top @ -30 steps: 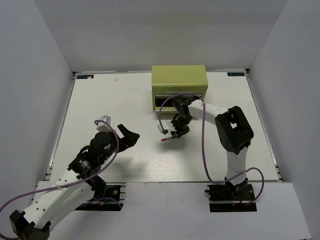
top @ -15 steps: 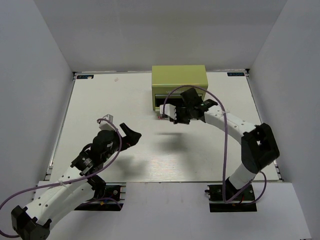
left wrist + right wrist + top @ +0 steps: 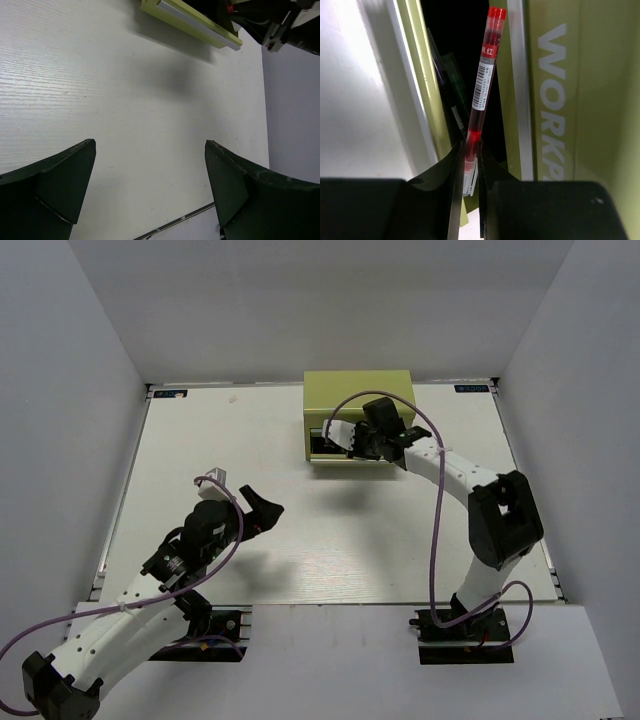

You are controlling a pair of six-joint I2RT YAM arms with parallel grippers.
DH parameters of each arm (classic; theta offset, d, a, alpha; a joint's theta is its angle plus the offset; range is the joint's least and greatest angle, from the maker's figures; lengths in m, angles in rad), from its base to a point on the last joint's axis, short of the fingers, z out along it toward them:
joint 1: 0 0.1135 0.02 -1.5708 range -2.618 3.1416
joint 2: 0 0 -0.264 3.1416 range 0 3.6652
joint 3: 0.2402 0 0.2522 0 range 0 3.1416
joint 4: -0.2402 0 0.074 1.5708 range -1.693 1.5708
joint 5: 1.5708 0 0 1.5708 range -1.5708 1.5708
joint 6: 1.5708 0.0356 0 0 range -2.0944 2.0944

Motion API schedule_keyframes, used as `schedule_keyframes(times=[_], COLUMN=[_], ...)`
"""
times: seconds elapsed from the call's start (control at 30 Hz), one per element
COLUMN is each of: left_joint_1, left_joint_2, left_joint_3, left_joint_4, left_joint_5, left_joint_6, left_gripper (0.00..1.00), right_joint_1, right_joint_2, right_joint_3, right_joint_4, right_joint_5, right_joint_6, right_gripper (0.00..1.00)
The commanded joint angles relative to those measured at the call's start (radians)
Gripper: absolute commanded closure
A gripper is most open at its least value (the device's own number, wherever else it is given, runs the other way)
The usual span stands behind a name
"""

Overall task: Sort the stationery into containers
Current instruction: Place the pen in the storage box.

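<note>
One red-and-white pen (image 3: 481,95), one olive-green cabinet (image 3: 358,392), two arms: left arm (image 3: 125,608), right arm (image 3: 457,476).

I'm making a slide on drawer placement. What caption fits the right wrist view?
Right gripper pinches a red-and-white pen at the open drawer of the olive-green cabinet.

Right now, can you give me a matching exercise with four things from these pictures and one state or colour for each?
1 pen
2 left gripper
3 right gripper
4 cabinet

A open above the table
B olive green, drawer pulled out
C red, over the drawer
D shut on the pen

Pairs: 1-C, 2-A, 3-D, 4-B
</note>
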Motion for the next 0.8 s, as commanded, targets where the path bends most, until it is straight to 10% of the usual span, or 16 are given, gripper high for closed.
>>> schedule_keyframes(times=[0.0,0.3,0.4,0.5,0.77], left_joint_1=[0.001,0.001,0.001,0.001,0.001], left_joint_2=[-0.009,-0.038,-0.038,-0.038,-0.047], left_joint_3=[-0.004,-0.024,-0.024,-0.024,-0.024], left_joint_4=[0.021,0.011,0.011,0.011,-0.007], left_joint_5=[0.012,0.012,0.012,0.012,0.003], left_joint_6=[-0.012,-0.022,-0.022,-0.022,-0.022], left_gripper=[0.0,0.0,0.0,0.0,0.0], right_joint_1=[-0.008,-0.013,-0.012,-0.019,-0.016], right_joint_2=[0.032,0.02,0.014,0.03,0.121], right_joint_3=[0.065,0.074,0.083,0.131,0.198], right_joint_4=[0.044,-0.003,-0.017,-0.124,-0.443], right_joint_5=[0.055,-0.034,-0.062,-0.148,-0.384], right_joint_6=[-0.054,-0.073,-0.053,-0.057,-0.29], right_gripper=[1.0,0.63,0.71,1.0,1.0])
